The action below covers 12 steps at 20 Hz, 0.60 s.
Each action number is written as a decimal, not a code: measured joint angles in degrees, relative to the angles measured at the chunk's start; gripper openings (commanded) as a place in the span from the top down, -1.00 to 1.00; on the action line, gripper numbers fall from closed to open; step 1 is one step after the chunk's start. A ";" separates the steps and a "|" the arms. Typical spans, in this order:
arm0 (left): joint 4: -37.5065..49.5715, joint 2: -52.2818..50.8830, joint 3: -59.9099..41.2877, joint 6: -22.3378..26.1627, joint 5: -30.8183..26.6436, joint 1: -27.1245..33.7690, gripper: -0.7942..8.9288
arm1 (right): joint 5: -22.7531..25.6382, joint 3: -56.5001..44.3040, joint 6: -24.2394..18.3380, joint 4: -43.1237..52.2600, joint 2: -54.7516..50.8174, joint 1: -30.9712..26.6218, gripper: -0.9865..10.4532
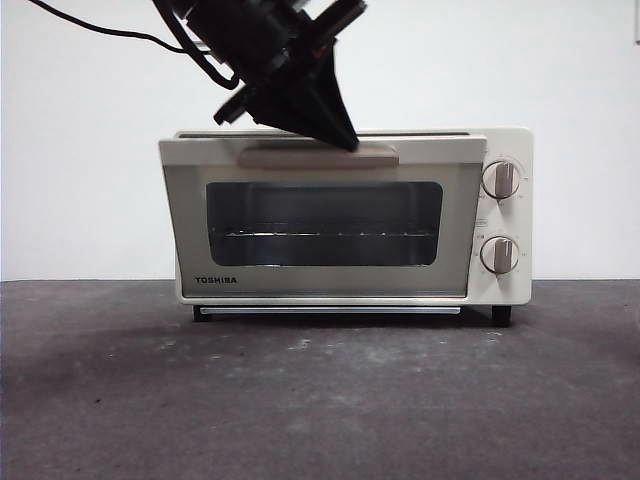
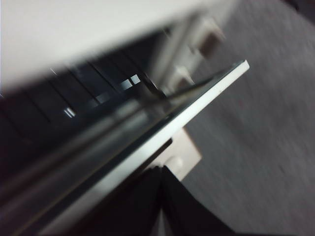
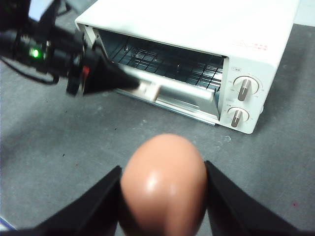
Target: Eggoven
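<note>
Egg (image 3: 163,184), smooth and orange-brown, sits clamped between the two black jaws of the right gripper (image 3: 162,196) in the right wrist view, held above the dark grey table (image 3: 59,162) and well short of the oven (image 3: 206,29). Beyond it the cream Toshiba oven stands on the table with its door (image 3: 182,93) partly lowered, the top edge tipped away from the body so the dark wire rack (image 3: 167,61) shows inside. The left gripper (image 3: 125,81) reaches in from the side and meets the tan handle (image 3: 147,89) at the door's upper edge, its pointed black jaws drawn together empty, their tips against the handle. The left wrist view, blurred, shows those jaws closed to a thin line just under the pale handle (image 2: 184,155), with the door's edge (image 2: 197,105) running slantwise across and the rack bars dim through the open gap above it. From the front, the left gripper (image 1: 345,140) comes down from the upper left, big and dark, its tip resting on the handle (image 1: 318,156) above the dark window (image 1: 325,222). Two grey knobs, the upper (image 1: 501,180) and the lower (image 1: 499,254), sit one above the other on the cream panel beside the door.
</note>
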 measured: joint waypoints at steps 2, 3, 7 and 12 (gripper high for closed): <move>-2.91 0.02 -0.11 0.00 0.13 -1.05 0.82 | 0.00 0.00 0.00 0.00 -0.02 0.00 0.82; -4.48 0.07 -0.17 0.00 0.13 -1.53 0.82 | 0.00 0.00 0.00 0.00 -0.02 0.00 0.82; -10.86 0.74 -0.70 0.24 -0.46 -3.52 0.82 | -0.02 0.00 0.00 0.17 0.00 0.00 0.82; -15.37 1.22 -0.98 0.46 -1.14 -5.70 0.82 | -0.02 0.00 -0.02 0.85 1.49 0.00 0.82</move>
